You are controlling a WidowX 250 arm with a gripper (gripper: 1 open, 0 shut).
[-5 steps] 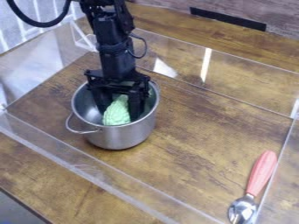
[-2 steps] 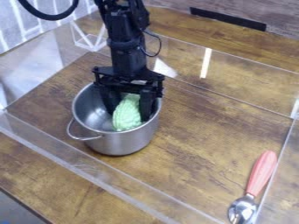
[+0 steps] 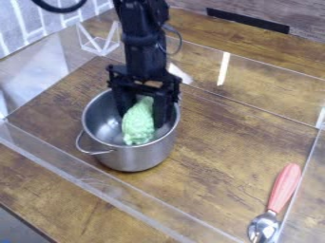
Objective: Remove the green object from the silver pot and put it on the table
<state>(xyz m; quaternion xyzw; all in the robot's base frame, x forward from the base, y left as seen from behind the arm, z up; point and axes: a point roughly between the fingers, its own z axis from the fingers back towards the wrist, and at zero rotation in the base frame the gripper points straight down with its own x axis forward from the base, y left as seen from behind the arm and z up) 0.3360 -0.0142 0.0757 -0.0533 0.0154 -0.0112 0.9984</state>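
Reaching down from the far side of the desk (image 3: 219, 152), the black robot arm (image 3: 143, 38) has its fingers (image 3: 146, 93) inside the mouth of the silver pot (image 3: 132, 154), spread apart and near the upper end of the light green toy vegetable (image 3: 139, 121); whether they touch it, I cannot tell. That bumpy, elongated piece is in the pot, leaning with its upper end toward the fingers and its lower end down in the bowl. The shiny round pot stands upright toward the left edge of the desk, its wire loop handle (image 3: 93, 144) on the near left side. Near the right edge lies a spoon (image 3: 273, 204) with a pinkish-red handle, its metal bowl pointing to the near edge. Clear acrylic walls (image 3: 76, 157) run along the desk's edges, catching pale reflections.
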